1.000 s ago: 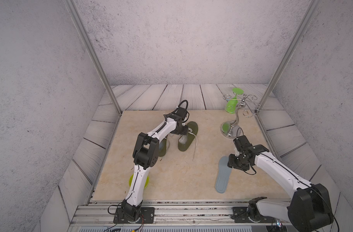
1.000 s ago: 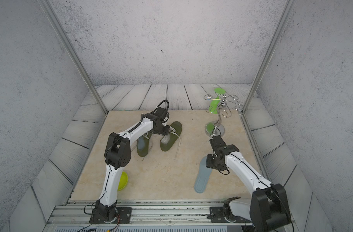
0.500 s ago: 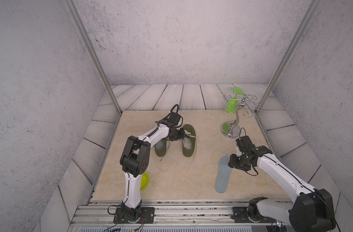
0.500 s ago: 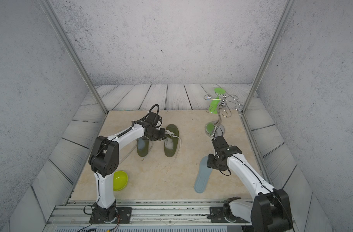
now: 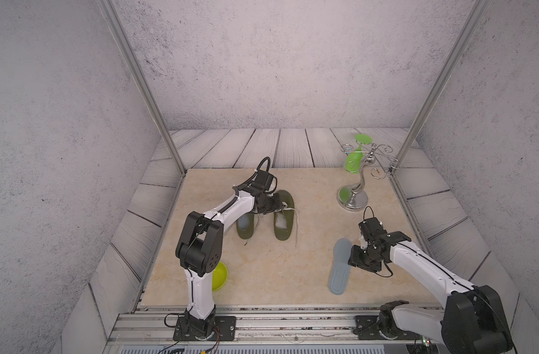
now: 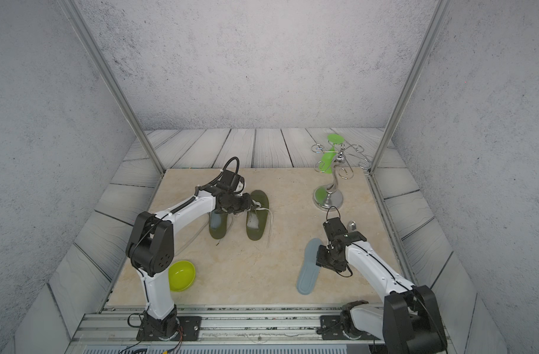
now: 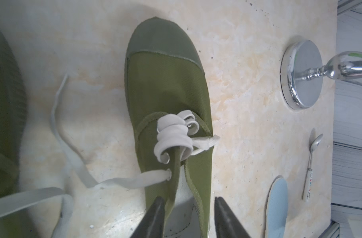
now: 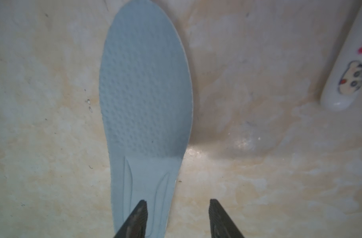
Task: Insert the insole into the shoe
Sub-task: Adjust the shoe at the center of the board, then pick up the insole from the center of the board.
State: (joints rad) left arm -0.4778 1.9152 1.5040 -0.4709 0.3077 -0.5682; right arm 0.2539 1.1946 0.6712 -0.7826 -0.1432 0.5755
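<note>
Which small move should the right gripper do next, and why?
Probably lower and close on the edge of the insole. The right gripper is open over it, one finger above the insole and the other above the bare table beside it; the insole lies flat, not yet in the green shoe.

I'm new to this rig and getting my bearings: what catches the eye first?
A green laced shoe sits mid-table beside its twin, the left pincer open at its mouth. A blue insole lies flat front right, the right pincer open over its edge. A chrome stand rises at the far right.
</note>
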